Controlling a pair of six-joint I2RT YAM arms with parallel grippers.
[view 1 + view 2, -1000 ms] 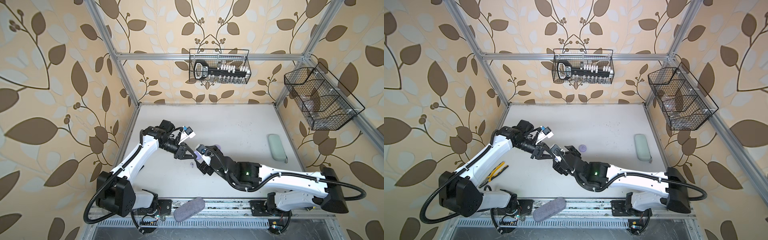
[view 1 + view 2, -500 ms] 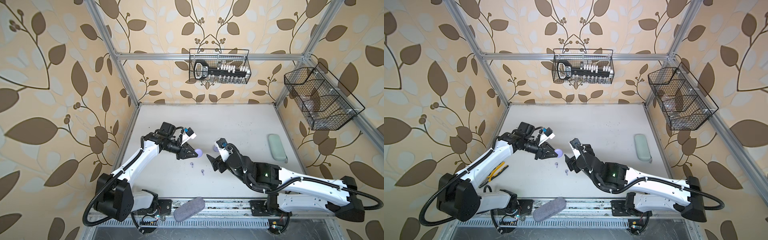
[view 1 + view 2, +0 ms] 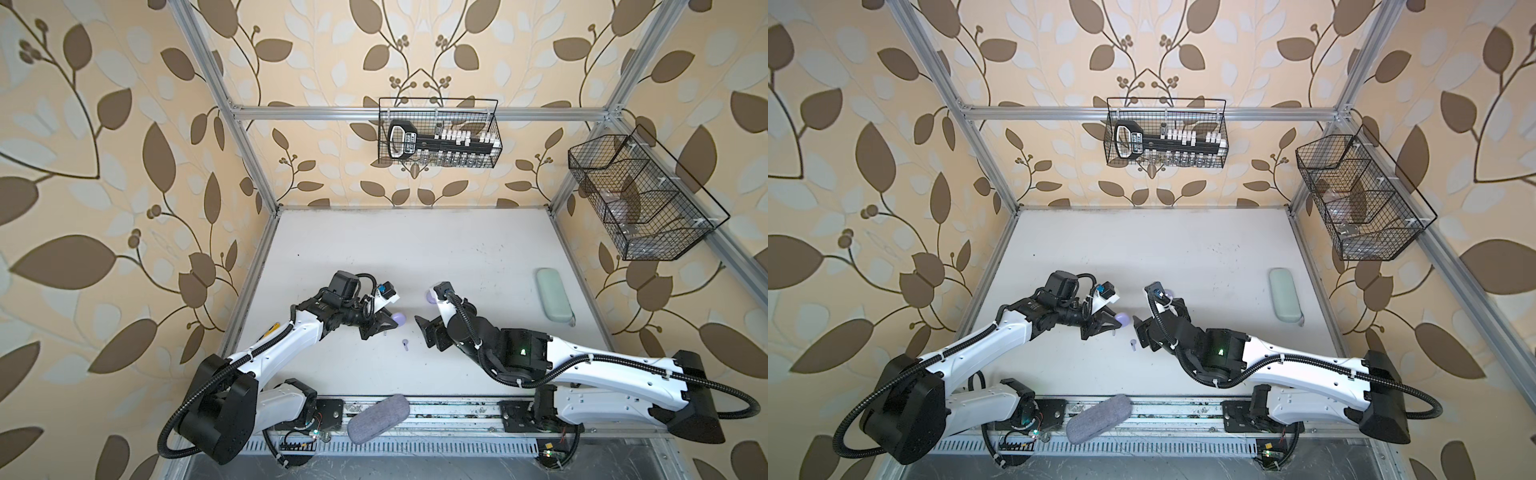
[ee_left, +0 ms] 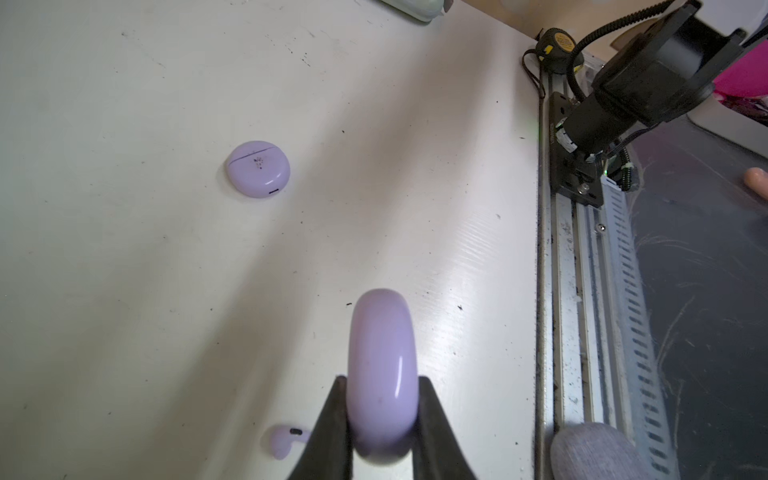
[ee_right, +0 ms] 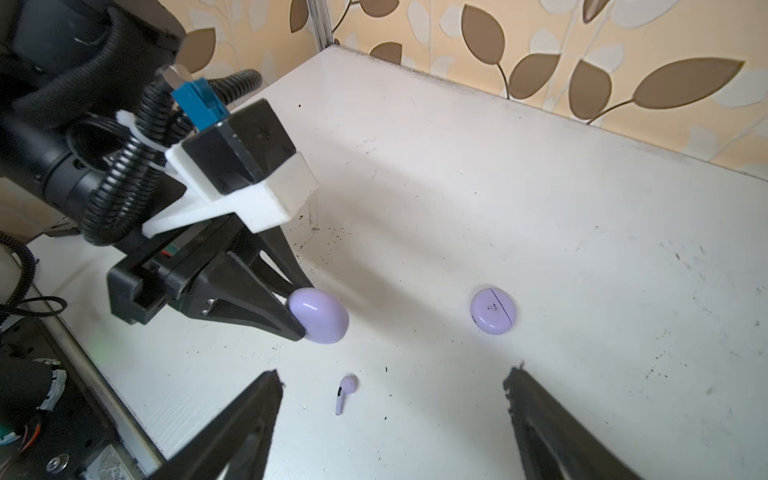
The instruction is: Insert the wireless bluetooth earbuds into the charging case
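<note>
- The grey pouch [image 3: 378, 417] lies on the near rail, between the two arm bases.
- One earbud [image 3: 404, 343] lies loose on the table [image 3: 415, 249] near the middle. It sits between the two gripper tips, slightly nearer than both, and touches neither. In the right wrist view the earbud [image 5: 345, 392] shows a rounded head on a short stem.
- The right gripper [image 5: 392, 374] is positioned just right of the earbud. Its jaws stand wide apart with nothing between them.
- The left gripper [image 4: 382, 380] is positioned just left of the earbud and is raised off the table. Its jaws are clamped on a round lavender charging case [image 4: 382, 332]. The case is held on edge, and most of it protrudes past the fingertips.
- A second charging case [image 5: 493, 310] lies flat on the table with its lid down. It is farther back than the held case and to its right, apart from both grippers. In both top views the right wrist camera covers part of it.
- A pale green case [image 3: 552, 295] lies well to the right, near the table's right edge.
- A wire basket [image 3: 382, 129] hangs on the far wall.
- A second wire basket [image 3: 648, 216] hangs on the right wall.
</note>
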